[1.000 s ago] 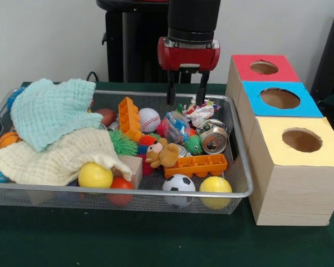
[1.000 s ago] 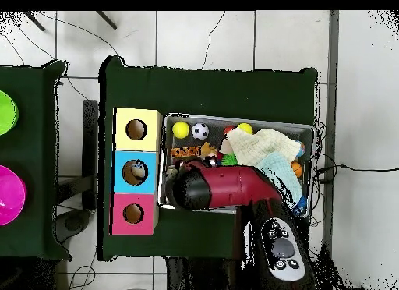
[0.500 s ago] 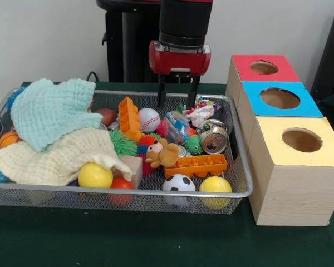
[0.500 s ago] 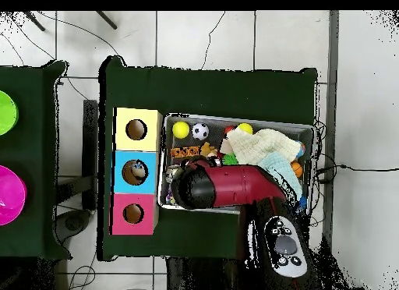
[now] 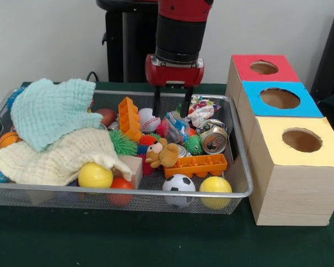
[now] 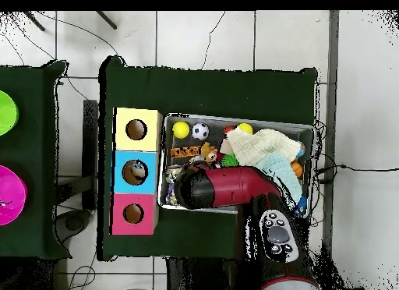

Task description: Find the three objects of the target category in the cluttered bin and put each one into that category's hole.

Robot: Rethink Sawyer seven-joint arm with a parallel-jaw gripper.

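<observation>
Green cloth covers the table where the bin (image 5: pixel 240 194) sits, crammed with balls, cloths and toys. Beside the bin stand three wooden boxes; the hole (image 5: pixel 264 67) in the red top is the farthest from the camera across the table. My gripper (image 5: pixel 171 108) hangs open over the bin's far side, fingers apart above the baseball (image 5: pixel 148 120) and a crinkly wrapper (image 5: pixel 175 127).

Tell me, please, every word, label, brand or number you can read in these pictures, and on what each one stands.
None can be read.
Crumpled wrappers in the bin: printed colours, too blurred to read.
Crushed can: no legible brand.
Red-topped, blue-topped and yellow-topped boxes: plain, no labels.
Gripper: no marking visible.
</observation>
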